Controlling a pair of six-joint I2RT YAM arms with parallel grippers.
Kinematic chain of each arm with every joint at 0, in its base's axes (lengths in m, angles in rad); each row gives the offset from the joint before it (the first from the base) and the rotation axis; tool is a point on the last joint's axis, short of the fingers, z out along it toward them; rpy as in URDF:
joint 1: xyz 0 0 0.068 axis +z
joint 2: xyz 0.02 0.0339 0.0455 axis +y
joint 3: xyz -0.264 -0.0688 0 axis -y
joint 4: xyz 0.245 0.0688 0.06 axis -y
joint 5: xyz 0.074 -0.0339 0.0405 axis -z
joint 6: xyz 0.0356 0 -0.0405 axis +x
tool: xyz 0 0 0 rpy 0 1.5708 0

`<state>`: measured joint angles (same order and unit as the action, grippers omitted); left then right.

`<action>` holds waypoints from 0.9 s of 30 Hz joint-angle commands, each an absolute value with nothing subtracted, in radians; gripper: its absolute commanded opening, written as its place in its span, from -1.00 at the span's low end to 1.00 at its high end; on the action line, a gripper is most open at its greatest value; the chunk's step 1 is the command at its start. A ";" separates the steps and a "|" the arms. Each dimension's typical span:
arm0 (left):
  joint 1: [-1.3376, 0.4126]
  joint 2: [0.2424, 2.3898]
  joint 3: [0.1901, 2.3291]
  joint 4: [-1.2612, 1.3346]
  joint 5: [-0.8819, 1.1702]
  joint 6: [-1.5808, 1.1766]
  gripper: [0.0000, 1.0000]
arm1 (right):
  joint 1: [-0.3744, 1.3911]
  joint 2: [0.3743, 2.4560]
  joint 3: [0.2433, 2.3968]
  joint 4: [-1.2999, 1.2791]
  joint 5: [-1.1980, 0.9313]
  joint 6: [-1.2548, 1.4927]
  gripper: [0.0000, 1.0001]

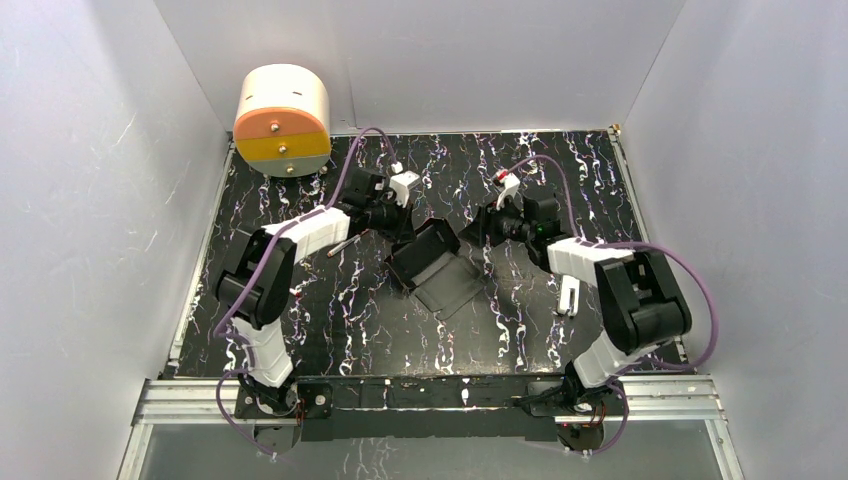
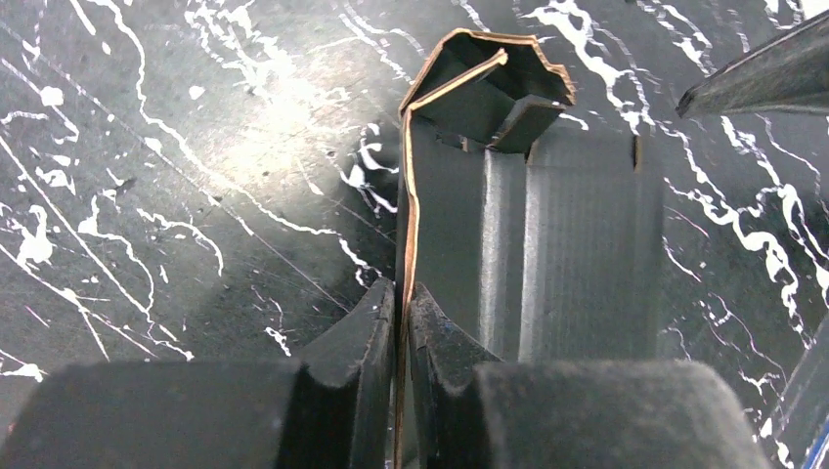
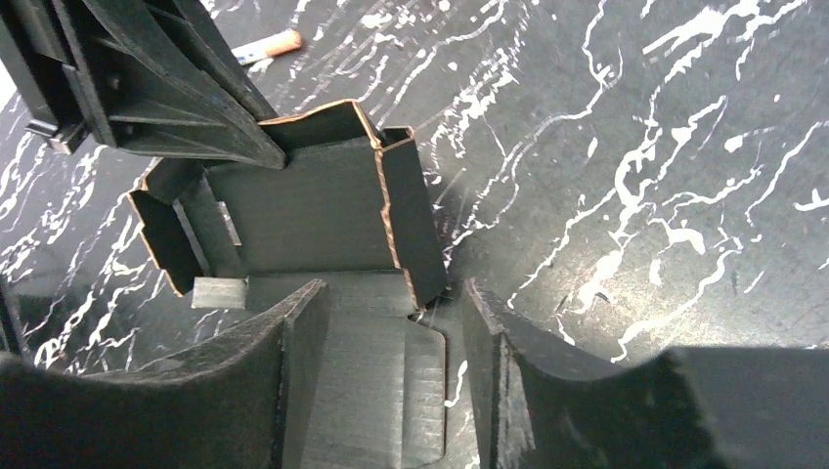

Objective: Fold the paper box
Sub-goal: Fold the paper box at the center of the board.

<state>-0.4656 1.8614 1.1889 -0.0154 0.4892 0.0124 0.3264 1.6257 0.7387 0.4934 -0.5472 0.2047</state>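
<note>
- A marbled table is enclosed by white walls.
- The box is set mid-table — one upright wall is pinched by the left gripper.
- Near one of its corners is the right gripper, spread wide.

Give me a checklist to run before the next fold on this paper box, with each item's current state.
1. Left hand clamped on the paper box: ok, it pinches the edge of one upright wall.
2. Right hand open for the next grasp: ok, its fingers stand apart on either side of a box corner.
3. All walls raised: not ok, one panel lies flat on the table.
4. Far end flaps tucked in: cannot tell.
5. Small stick clear of the box: ok, it lies apart from it.
</note>
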 commanded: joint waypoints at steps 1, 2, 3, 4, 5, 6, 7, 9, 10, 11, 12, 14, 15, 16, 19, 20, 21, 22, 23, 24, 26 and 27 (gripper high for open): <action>-0.486 1.736 1.162 -0.006 0.590 0.132 -0.83 | 0.324 1.503 0.802 0.397 -0.585 0.142 0.27; -0.495 1.726 1.157 -0.006 0.590 0.144 -0.83 | 0.324 1.486 0.808 0.370 -0.583 0.129 0.29; -0.507 1.714 1.151 -0.006 0.591 0.164 -0.84 | 0.326 1.469 0.813 0.346 -0.583 0.112 0.31; -0.517 1.705 1.145 -0.006 0.593 0.183 -0.84 | 0.327 1.454 0.818 0.324 -0.585 0.095 0.32; -0.532 1.696 1.140 -0.006 0.592 0.207 -0.84 | 0.330 1.438 0.822 0.302 -0.588 0.074 0.32; -0.544 1.687 1.137 -0.006 0.590 0.224 -0.85 | 0.334 1.425 0.829 0.280 -0.591 0.052 0.32; -0.556 1.681 1.136 -0.005 0.585 0.239 -0.85 | 0.341 1.411 0.834 0.260 -0.595 0.026 0.32; -0.584 1.678 1.148 -0.030 0.569 0.273 -0.85 | 0.358 1.383 0.838 0.237 -0.602 -0.030 0.31; -0.602 1.680 1.159 -0.049 0.556 0.290 -0.85 | 0.368 1.368 0.836 0.234 -0.600 -0.060 0.30; -0.617 1.683 1.170 -0.069 0.543 0.306 -0.86 | 0.375 1.355 0.831 0.232 -0.603 -0.094 0.29; -0.632 1.689 1.180 -0.089 0.532 0.321 -0.86 | 0.383 1.345 0.827 0.231 -0.609 -0.127 0.28; -0.654 1.699 1.198 -0.113 0.510 0.344 -0.86 | 0.393 1.332 0.815 0.231 -0.631 -0.189 0.27; -0.660 1.706 1.206 -0.123 0.504 0.349 -0.87 | 0.397 1.329 0.811 0.225 -0.636 -0.219 0.27; -0.663 1.708 1.211 -0.124 0.501 0.351 -0.87 | 0.399 1.330 0.810 0.211 -0.639 -0.254 0.25; -0.671 1.708 1.219 -0.133 0.500 0.358 -0.87 | 0.400 1.344 0.813 0.167 -0.637 -0.290 0.19; -0.673 1.706 1.220 -0.134 0.499 0.363 -0.87 | 0.402 1.347 0.810 0.156 -0.632 -0.293 0.18; -0.673 1.701 1.221 -0.138 0.499 0.368 -0.87 | 0.402 1.344 0.802 0.157 -0.619 -0.290 0.17; -0.676 1.697 1.219 -0.142 0.499 0.373 -0.87 | 0.402 1.339 0.791 0.162 -0.613 -0.289 0.16; -0.677 1.692 1.216 -0.143 0.498 0.379 -0.87 | 0.403 1.332 0.778 0.169 -0.621 -0.291 0.15; -0.678 1.686 1.214 -0.144 0.496 0.383 -0.87 | 0.404 1.330 0.769 0.176 -0.637 -0.295 0.14; -0.681 1.677 1.211 -0.143 0.503 0.387 -0.87 | 0.416 1.328 0.761 0.180 -0.652 -0.307 0.10; -0.681 1.673 1.212 -0.144 0.510 0.389 -0.87 | 0.424 1.330 0.763 0.176 -0.642 -0.309 0.08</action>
